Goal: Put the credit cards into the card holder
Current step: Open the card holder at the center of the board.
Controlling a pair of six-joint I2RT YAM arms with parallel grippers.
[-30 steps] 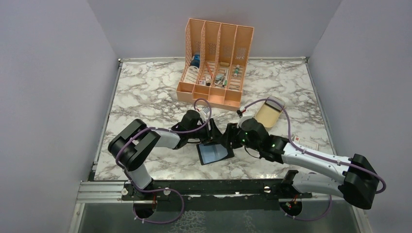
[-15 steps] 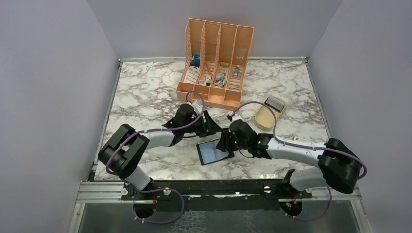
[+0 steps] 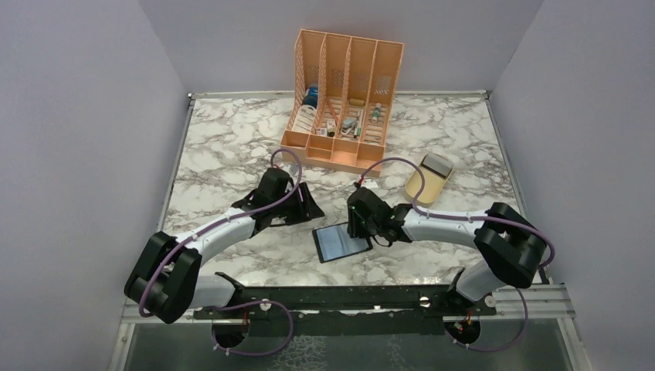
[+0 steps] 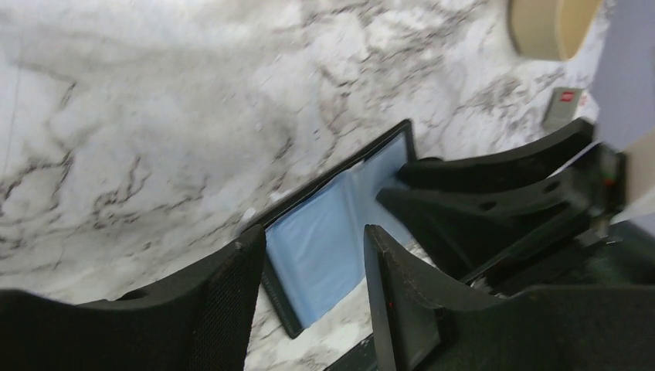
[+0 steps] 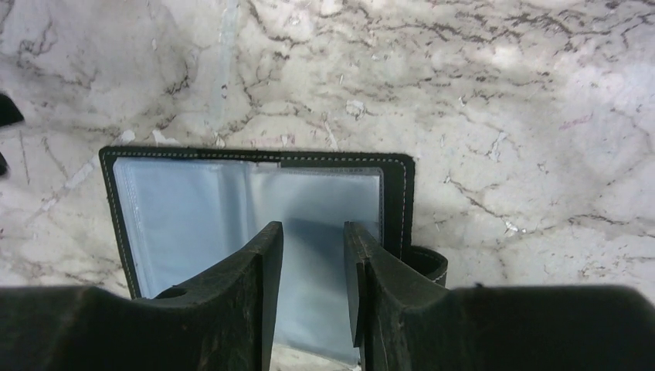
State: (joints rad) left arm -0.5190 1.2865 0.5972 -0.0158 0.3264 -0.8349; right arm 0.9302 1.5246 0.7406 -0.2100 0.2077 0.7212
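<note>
Black card holder (image 5: 193,201) with white stitching and pale blue-grey pockets, white marble table (image 3: 232,139) veined in grey, orange organizer (image 3: 344,100), beige dish (image 3: 418,193), whitish card (image 4: 566,106) with a red mark, purple cables (image 3: 390,160) over black-and-white arms (image 3: 220,230)

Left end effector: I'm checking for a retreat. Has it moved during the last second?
Yes. The left end effector has drawn leftward, away from the stationary card holder.
</note>
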